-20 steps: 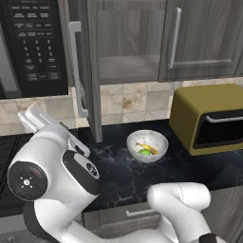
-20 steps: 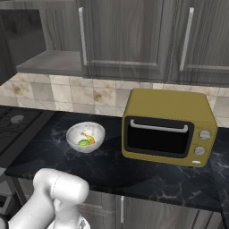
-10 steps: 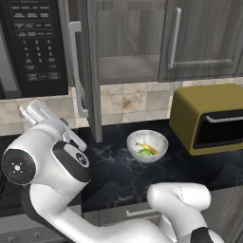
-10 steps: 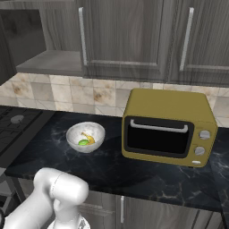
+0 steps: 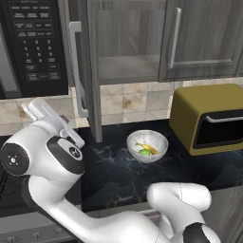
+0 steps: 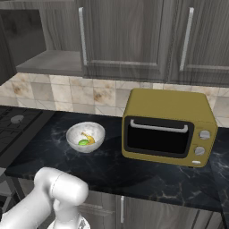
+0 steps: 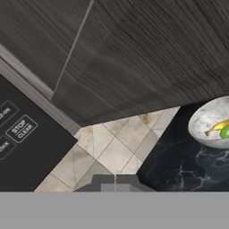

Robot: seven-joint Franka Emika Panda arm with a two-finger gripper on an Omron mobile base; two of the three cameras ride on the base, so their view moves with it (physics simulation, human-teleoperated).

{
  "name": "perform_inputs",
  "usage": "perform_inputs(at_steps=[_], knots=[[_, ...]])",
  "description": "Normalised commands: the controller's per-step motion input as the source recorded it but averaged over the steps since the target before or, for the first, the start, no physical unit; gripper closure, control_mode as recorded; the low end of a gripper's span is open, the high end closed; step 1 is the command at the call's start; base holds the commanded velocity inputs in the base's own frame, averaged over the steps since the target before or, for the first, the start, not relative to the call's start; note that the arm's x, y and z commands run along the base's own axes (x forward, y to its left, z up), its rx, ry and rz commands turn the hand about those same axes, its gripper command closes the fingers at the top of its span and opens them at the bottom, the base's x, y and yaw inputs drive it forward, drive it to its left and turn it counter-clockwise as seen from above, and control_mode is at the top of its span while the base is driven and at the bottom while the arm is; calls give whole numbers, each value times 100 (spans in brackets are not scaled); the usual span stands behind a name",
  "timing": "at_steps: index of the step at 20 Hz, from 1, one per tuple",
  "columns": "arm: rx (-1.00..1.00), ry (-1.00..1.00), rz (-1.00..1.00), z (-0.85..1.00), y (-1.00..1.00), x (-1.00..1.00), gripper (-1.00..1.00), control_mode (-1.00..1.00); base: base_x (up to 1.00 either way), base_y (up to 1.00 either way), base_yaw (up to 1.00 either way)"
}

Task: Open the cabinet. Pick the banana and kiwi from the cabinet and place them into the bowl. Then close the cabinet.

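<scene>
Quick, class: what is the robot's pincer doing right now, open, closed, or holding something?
Pincer: closed, holding nothing, near the open cabinet door.

Both base views look forward and down from behind the arm, left and right, sharing the bench [image 5: 118,171], the bowl [image 5: 147,145] and the yellow oven [image 6: 166,126]. The hand view sits close by the open cabinet [image 7: 134,53] door, rolled, with the bowl at its right edge.

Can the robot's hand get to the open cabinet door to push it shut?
Probably yes. The gripper sits just outside the open door, by the microwave, looking right at the door's outer face, with nothing between them. The banana and kiwi already lie in the bowl.
</scene>
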Motion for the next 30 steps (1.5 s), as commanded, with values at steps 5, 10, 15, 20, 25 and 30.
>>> perform_inputs(at_steps=[5,10,15,20,25,30], knots=[[0,-5,-4,0,2,13,100,-100,0,0,0],[0,-2,-8,0,0,-1,100,-100,0,0,0],[-1,-1,-11,0,-3,-16,100,-100,0,0,0],[0,0,-9,3,-8,-6,100,-100,0,0,0],[0,0,-6,15,-9,0,100,-100,0,0,0],[0,0,-6,14,-8,0,100,-100,0,0,0]])
